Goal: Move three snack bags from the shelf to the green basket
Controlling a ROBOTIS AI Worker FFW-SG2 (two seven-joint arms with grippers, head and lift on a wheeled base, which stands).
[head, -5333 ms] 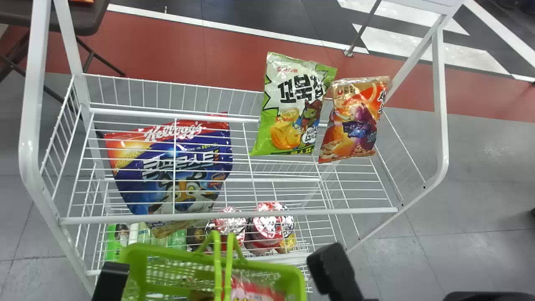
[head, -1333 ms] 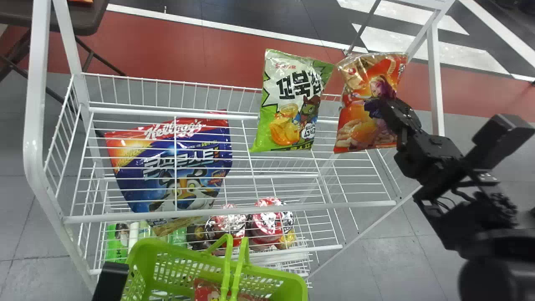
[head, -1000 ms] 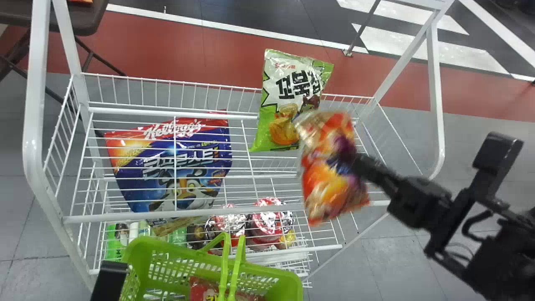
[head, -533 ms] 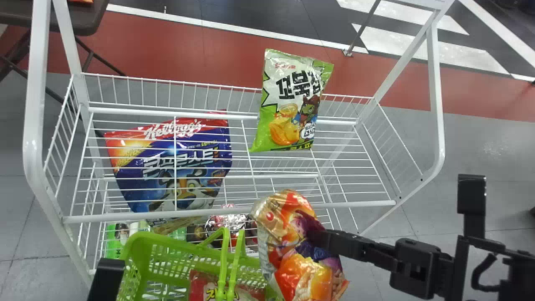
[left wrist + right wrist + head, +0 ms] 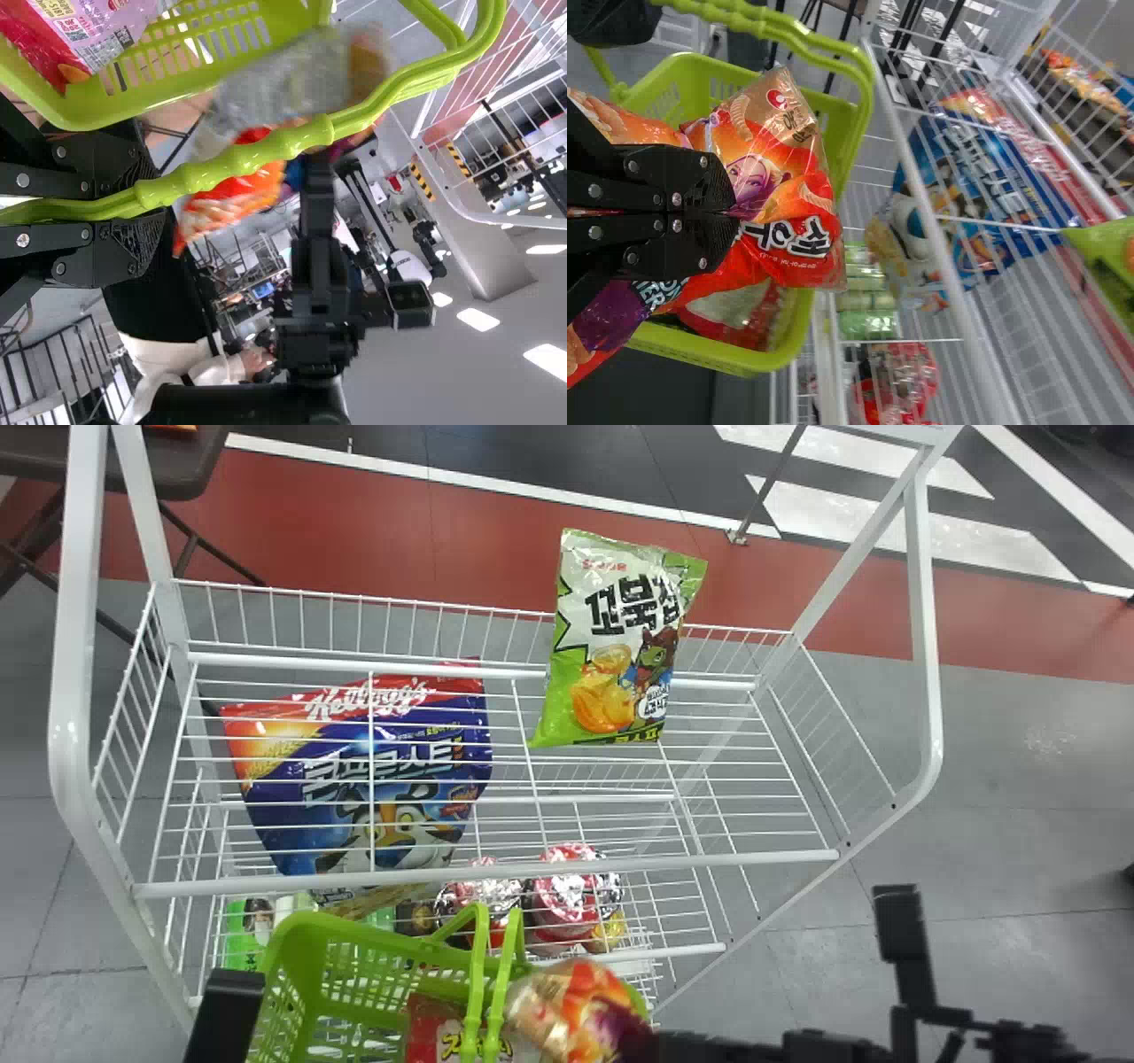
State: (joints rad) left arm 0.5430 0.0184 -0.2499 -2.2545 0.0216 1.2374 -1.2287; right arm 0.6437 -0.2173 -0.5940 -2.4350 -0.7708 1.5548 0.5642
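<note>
My right gripper (image 5: 633, 1045) is at the bottom of the head view, shut on the orange snack bag (image 5: 571, 1010) at the right end of the green basket (image 5: 354, 930). In the right wrist view, the gripper (image 5: 731, 212) pinches the crumpled orange bag (image 5: 802, 177) over the basket (image 5: 780, 345). A red bag (image 5: 434, 1032) lies in the basket. The green snack bag (image 5: 611, 646) rests on the upper shelf (image 5: 753, 859) and the blue cereal bag is beneath that shelf. My left gripper's arm (image 5: 226, 1014) is parked at the basket's left; its fingers (image 5: 133, 248) close on the green handle (image 5: 266, 155) in the left wrist view.
The basket's two handles (image 5: 492, 974) rise at its middle. White posts (image 5: 71, 691) frame the shelf. Cups (image 5: 567, 895) and green-labelled items (image 5: 244, 930) stand on the lower shelf. A dark table (image 5: 177, 469) is behind at the left.
The right gripper has taken the orange bag off the upper shelf's right side and carried it down and left to the basket. The left arm has hardly moved.
</note>
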